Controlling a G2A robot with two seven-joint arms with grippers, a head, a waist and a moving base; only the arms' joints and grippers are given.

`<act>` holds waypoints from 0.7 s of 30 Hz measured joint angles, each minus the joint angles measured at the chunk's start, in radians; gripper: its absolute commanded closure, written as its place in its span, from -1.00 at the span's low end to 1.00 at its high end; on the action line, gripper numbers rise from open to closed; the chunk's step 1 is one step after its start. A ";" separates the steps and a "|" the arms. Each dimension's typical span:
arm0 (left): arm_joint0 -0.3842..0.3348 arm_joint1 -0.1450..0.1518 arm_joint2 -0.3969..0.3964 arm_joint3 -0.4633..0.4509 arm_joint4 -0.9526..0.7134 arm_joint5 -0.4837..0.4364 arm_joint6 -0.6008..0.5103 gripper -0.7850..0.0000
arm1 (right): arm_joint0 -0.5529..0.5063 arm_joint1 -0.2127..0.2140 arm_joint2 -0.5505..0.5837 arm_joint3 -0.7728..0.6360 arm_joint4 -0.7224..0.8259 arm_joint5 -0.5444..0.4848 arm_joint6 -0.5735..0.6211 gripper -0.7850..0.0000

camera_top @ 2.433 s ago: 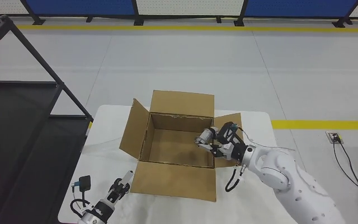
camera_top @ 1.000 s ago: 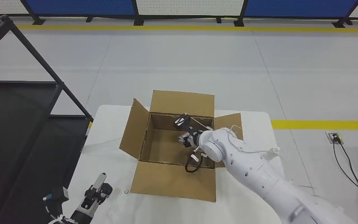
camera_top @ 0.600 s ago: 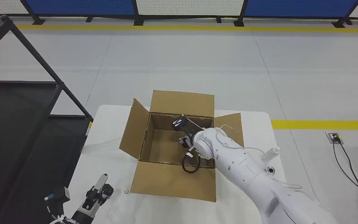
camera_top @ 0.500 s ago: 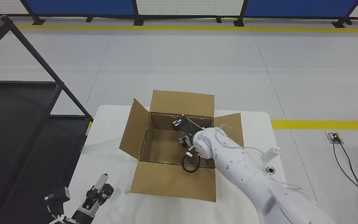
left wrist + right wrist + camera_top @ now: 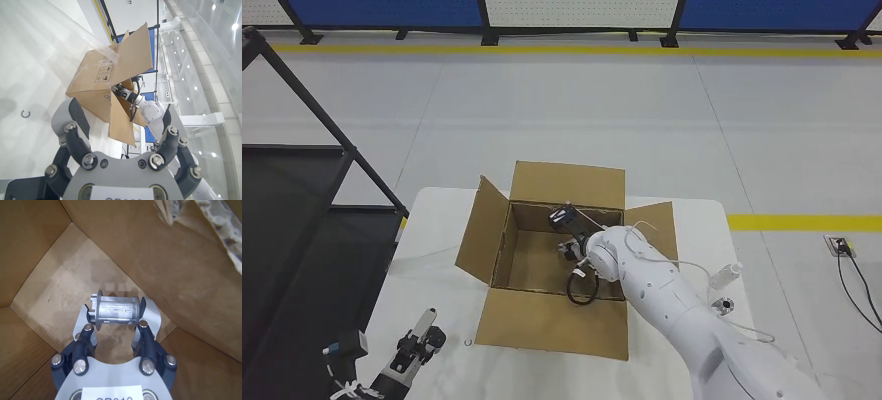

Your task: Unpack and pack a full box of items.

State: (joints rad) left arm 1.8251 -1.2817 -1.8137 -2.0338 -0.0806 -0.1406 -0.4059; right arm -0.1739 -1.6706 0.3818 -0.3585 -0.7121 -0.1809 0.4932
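An open cardboard box (image 5: 547, 320) stands mid-table with its flaps spread. My right gripper (image 5: 115, 310) is down inside it, shut on a grey metal flanged cylinder (image 5: 117, 312) held just above the box floor (image 5: 62, 291) near its middle. In the top view that gripper (image 5: 569, 240) sits near the middle of the box. My left gripper (image 5: 124, 121) hovers open and empty over the table's front left corner (image 5: 428, 330), well short of the box (image 5: 94, 83).
A small C-shaped ring (image 5: 25, 113) lies on the white table before the left gripper, also visible from above (image 5: 470, 344). Two small items (image 5: 726, 271) (image 5: 721, 305) lie right of the box. A black rack (image 5: 302, 230) stands along the table's left side.
The right arm swung from the box's right flap into the box with the metal cylinder. The left gripper drew back toward the front left corner. Little has moved in the last half second.
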 measured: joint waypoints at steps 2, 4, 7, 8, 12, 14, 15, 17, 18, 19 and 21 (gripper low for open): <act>0.000 0.001 0.000 0.000 0.000 0.000 0.000 -1.00 | 0.002 -0.003 0.005 0.008 -0.004 -0.007 -0.008 -0.20; -0.001 0.001 0.001 0.000 0.000 0.000 -0.001 -1.00 | 0.002 -0.006 0.009 0.014 -0.010 -0.011 -0.015 -0.27; -0.003 0.002 0.004 -0.001 0.002 0.002 -0.001 -1.00 | 0.003 -0.009 0.015 0.019 -0.018 -0.018 -0.022 -0.44; -0.004 0.003 0.005 -0.002 0.003 0.003 -0.001 -1.00 | 0.003 -0.009 0.017 0.021 -0.020 -0.020 -0.025 -0.56; -0.006 0.004 0.010 -0.002 0.009 0.005 -0.001 -1.00 | 0.002 -0.010 0.027 0.027 -0.028 -0.031 -0.033 -0.65; -0.008 0.005 0.013 -0.003 0.009 0.006 -0.001 -1.00 | 0.001 -0.010 0.032 0.029 -0.032 -0.035 -0.040 -0.66; -0.009 0.005 0.014 -0.003 0.010 0.007 -0.002 -1.00 | 0.001 -0.010 0.035 0.030 -0.033 -0.037 -0.043 -0.65; -0.012 0.006 0.017 -0.003 0.012 0.007 -0.001 -1.00 | 0.000 -0.008 0.041 0.032 -0.037 -0.042 -0.051 -0.69; -0.013 0.006 0.019 -0.003 0.014 0.007 -0.001 -1.00 | 0.000 -0.008 0.044 0.032 -0.038 -0.044 -0.054 -0.70; -0.014 0.006 0.021 -0.003 0.016 0.007 0.000 -1.00 | 0.000 -0.006 0.049 0.032 -0.039 -0.051 -0.061 -0.72; -0.016 0.007 0.024 -0.003 0.018 0.009 0.001 -1.00 | 0.001 -0.002 0.058 0.032 -0.036 -0.071 -0.073 -0.79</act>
State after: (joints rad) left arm 1.8094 -1.2749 -1.7898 -2.0369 -0.0626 -0.1317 -0.4053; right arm -0.1731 -1.6726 0.4395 -0.3261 -0.7483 -0.2517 0.4203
